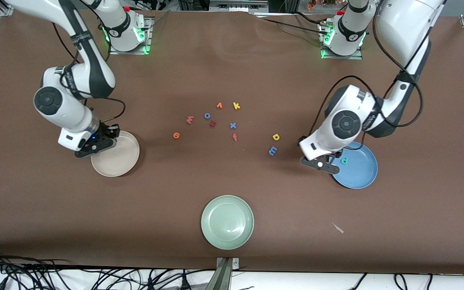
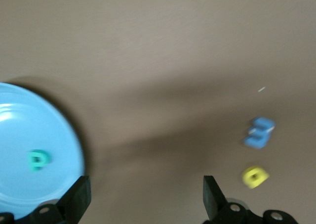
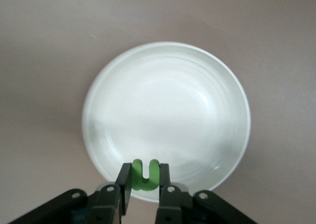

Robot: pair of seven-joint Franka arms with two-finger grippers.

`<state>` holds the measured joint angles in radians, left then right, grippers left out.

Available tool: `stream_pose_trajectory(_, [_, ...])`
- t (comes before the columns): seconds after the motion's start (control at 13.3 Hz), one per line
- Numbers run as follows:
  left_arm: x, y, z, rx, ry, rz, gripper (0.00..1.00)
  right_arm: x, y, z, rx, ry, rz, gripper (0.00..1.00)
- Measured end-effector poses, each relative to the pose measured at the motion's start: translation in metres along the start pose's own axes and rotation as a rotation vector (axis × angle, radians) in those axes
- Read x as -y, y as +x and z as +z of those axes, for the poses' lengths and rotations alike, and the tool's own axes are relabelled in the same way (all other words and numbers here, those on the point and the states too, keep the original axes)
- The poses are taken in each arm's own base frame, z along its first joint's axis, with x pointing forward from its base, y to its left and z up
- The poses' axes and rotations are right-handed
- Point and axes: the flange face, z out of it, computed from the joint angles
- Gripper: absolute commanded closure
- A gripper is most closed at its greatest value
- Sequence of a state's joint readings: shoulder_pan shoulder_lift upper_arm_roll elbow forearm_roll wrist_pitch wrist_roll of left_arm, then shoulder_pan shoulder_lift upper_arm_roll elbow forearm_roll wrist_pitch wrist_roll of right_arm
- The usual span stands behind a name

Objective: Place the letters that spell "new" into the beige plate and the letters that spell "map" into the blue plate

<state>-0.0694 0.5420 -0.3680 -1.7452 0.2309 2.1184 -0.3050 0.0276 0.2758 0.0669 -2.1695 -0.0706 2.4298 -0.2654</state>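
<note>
Nearest your camera sits the pale green plate (image 1: 227,222), with nothing in it. Your right gripper (image 3: 144,180) is pinched tight on the green n (image 3: 144,174) and hangs over the rim of the beige plate (image 1: 121,159), at the right arm's end of the table. Your left gripper (image 2: 144,194) has its fingers (image 2: 78,194) spread wide and holds nothing; it hangs over the edge of the blue plate (image 1: 361,173), where the teal p (image 1: 344,161) already lies. Just beside that plate, toward the middle, you see the blue m (image 1: 273,151) and the yellow a (image 1: 276,137) on the table. In the central cluster lie the orange e (image 1: 176,135) and the salmon-red w (image 1: 189,119), among the yellow k (image 1: 236,106), blue o (image 1: 207,115) and blue x (image 1: 233,125).
</note>
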Motion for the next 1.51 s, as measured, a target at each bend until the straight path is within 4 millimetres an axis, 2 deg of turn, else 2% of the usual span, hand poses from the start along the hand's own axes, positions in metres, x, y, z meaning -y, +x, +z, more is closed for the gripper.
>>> stream_pose_trajectory(0.08, [-0.027,0.004,0.005,-0.009,-0.009,-0.032,0.00,0.002,-0.007,0.014,-0.008,0.000,-0.003,0.49])
stream_pose_trajectory(0.15, [-0.052,0.008,0.011,-0.031,-0.026,-0.042,0.00,0.005,-0.011,0.025,-0.011,0.001,-0.007,0.44])
stream_pose_trajectory(0.23, [-0.072,0.013,0.020,-0.053,-0.045,-0.039,0.00,0.007,-0.014,0.032,-0.011,0.003,-0.006,0.44])
stream_pose_trajectory(0.3, [-0.085,0.015,0.030,-0.055,-0.056,-0.030,0.00,0.008,-0.014,0.035,-0.011,0.004,-0.003,0.43])
stream_pose_trajectory(0.38, [-0.095,0.011,0.042,-0.040,-0.054,-0.014,0.00,0.011,-0.013,0.034,-0.014,0.005,0.012,0.36])
stream_pose_trajectory(0.45, [-0.104,0.007,0.055,-0.025,-0.038,0.011,0.00,0.023,-0.008,0.032,-0.021,0.011,0.042,0.36])
stream_pose_trajectory(0.68, [-0.112,0.000,0.084,-0.014,0.021,0.076,0.02,0.102,0.014,0.023,-0.041,0.051,0.153,0.36])
stream_pose_trajectory(0.75, [-0.113,0.000,0.090,-0.011,0.022,0.082,0.05,0.127,0.020,0.022,-0.044,0.061,0.186,0.35])
stream_pose_trajectory(0.9, [-0.116,-0.001,0.097,-0.007,0.019,0.088,0.19,0.172,0.031,0.026,-0.040,0.076,0.237,0.34])
stream_pose_trajectory(1.13, [-0.118,0.000,0.098,-0.022,0.009,0.089,0.62,0.225,0.038,0.053,-0.049,0.101,0.275,0.34])
stream_pose_trajectory(1.21, [-0.119,0.000,0.098,-0.027,0.005,0.091,0.80,0.233,0.039,0.062,-0.047,0.102,0.282,0.34])
stream_pose_trajectory(1.28, [-0.121,0.000,0.097,-0.030,0.002,0.093,0.88,0.235,0.041,0.068,-0.045,0.102,0.283,0.34])
stream_pose_trajectory(1.51, [-0.124,0.001,0.094,-0.036,0.001,0.096,0.98,0.229,0.043,0.072,-0.042,0.099,0.293,0.35])
